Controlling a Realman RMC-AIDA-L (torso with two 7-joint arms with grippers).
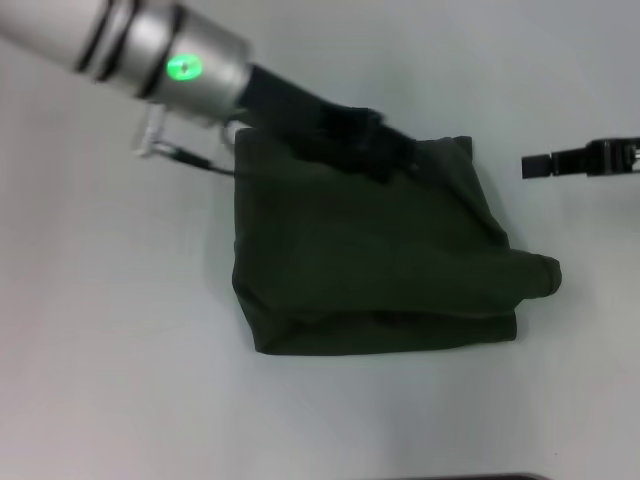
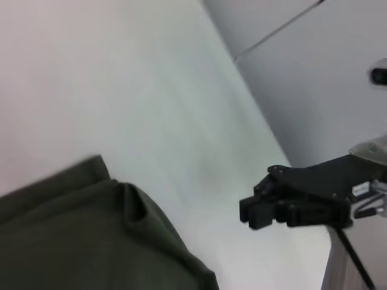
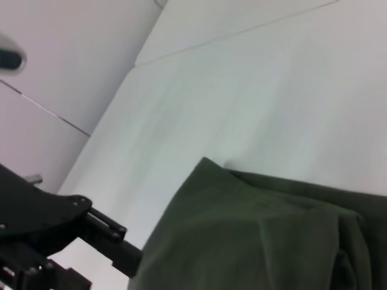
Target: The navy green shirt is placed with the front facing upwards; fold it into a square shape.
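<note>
Now | left gripper [image 1: 385, 160] over navy green shirt [image 1: 370, 260], fingers unclear | right gripper [image 1: 535, 165] aside, fingers narrow

**Open table on three sides, left arm over the top edge**

You have bare table [image 1: 110, 380] left, below and lower right of the folded navy green shirt [image 1: 370, 270]. The left gripper [image 1: 385, 150] blocks its upper edge; the right gripper [image 1: 535, 165] sits upper right, apart.
</note>
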